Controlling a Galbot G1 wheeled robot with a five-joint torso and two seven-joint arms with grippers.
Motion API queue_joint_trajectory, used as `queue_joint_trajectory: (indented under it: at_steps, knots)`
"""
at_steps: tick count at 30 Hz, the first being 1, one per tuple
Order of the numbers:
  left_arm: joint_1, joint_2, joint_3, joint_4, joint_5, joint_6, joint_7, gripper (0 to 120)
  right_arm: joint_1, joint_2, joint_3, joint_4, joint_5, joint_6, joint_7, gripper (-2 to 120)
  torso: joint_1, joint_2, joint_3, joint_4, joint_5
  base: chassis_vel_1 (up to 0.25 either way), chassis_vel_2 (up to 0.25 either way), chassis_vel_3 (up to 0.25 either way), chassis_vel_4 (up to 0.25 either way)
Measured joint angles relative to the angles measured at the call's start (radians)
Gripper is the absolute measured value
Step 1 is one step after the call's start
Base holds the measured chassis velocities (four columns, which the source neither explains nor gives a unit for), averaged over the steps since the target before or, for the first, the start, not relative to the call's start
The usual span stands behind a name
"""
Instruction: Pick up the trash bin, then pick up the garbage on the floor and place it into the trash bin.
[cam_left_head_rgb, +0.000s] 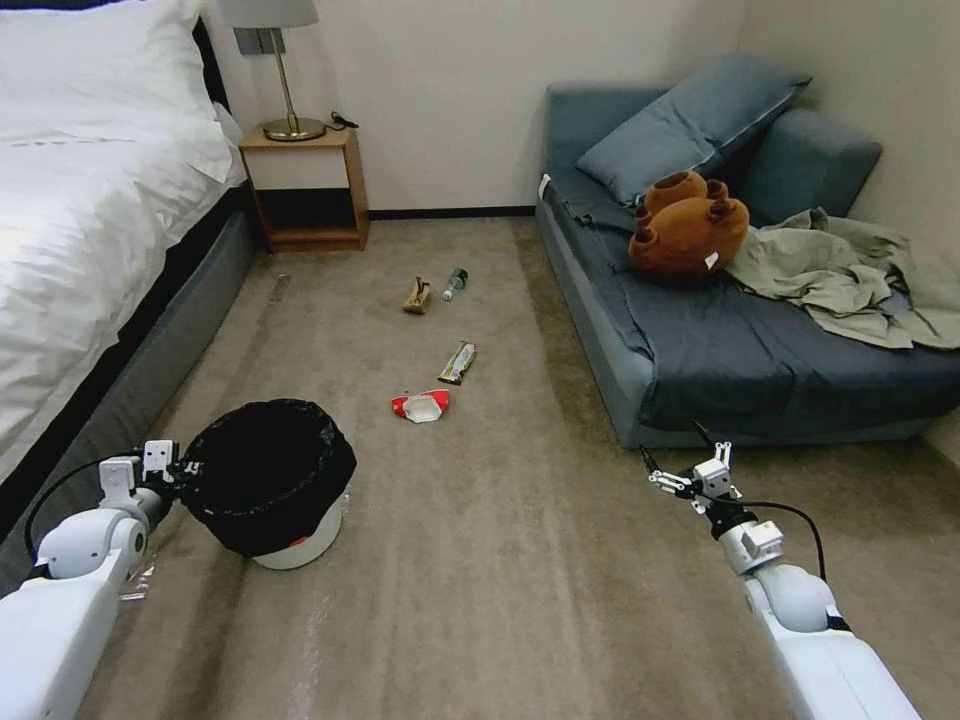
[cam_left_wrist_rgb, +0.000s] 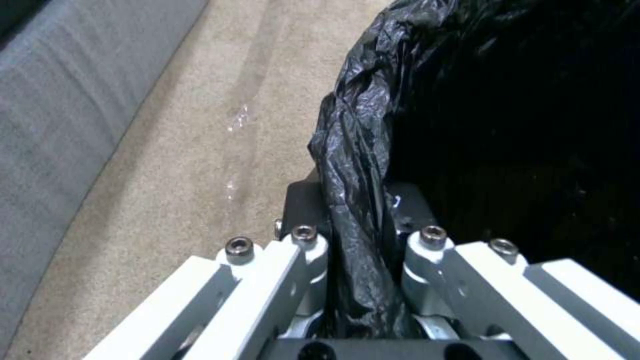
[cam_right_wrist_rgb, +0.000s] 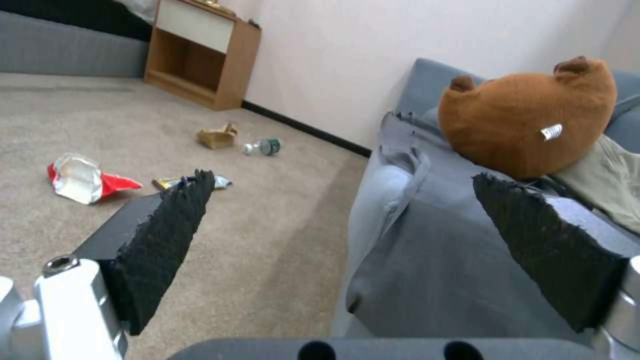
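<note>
white plastic side of the round trash bin (cam_left_head_rgb: 300, 545) mostly hidden under the folded glossy black bag (cam_left_wrist_rgb: 353, 150). bin interior too dark to read. left gripper (cam_left_wrist_rgb: 357, 210) pads largely covered by bag folds. gold snack-bar wrapper (cam_right_wrist_rgb: 223, 182) partly masked by right gripper's black ridged pad (cam_right_wrist_rgb: 167, 235). small green-capped bottle (cam_left_head_rgb: 457, 280) label too small to read.

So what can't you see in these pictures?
- Inside of the trash bin: head and left wrist views, black bag too dark.
- Left claw pads: left wrist view, bag fold covers them.
- Gold wrapper: right wrist view, right claw pad partly hides it.
- Bottle label: head view, too small.
</note>
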Motion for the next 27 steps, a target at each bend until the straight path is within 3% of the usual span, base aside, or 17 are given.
queue_joint_trajectory:
  at_steps: [8,13,16,19,22,27]
  knots:
    - [0.012,0.004,-0.01,-0.046,-0.03,-0.028,-0.026,9,-0.019,0.006,0.008,0.01,0.018,-0.018,-0.009,100,0.0,0.0,0.0,-0.0004,-0.0029,0.0,0.0,0.0,0.0]
    - [0.025,0.016,-0.03,-0.089,-0.061,-0.061,-0.046,6,-0.027,0.024,0.009,0.031,0.019,-0.043,-0.012,100,0.0,0.0,0.0,-0.0004,-0.0012,0.0,0.0,0.0,0.0]
    - [0.031,0.018,-0.036,-0.1,-0.064,-0.065,-0.047,6,-0.03,0.028,0.009,0.041,0.019,-0.057,-0.012,100,0.0,0.0,0.0,-0.0001,-0.0021,0.0,0.0,0.0,0.0]
    - [0.053,0.035,-0.069,-0.145,-0.074,-0.073,-0.05,5,-0.043,0.035,0.017,0.073,0.009,-0.107,-0.042,100,0.0,0.0,0.0,-0.0001,-0.001,0.0,0.0,0.0,0.0]
    - [0.06,0.042,-0.08,-0.16,-0.082,-0.075,-0.056,5,-0.043,0.037,0.02,0.073,0.003,-0.103,-0.06,100,0.0,0.0,0.0,-0.0002,-0.0011,0.0,0.0,0.0,0.0]
    - [0.1,0.069,-0.138,-0.216,-0.104,-0.077,-0.057,5,-0.044,0.039,0.018,0.056,-0.029,-0.023,-0.072,100,0.0,0.0,0.0,-0.0003,-0.0009,0.0,0.0,0.0,0.0]
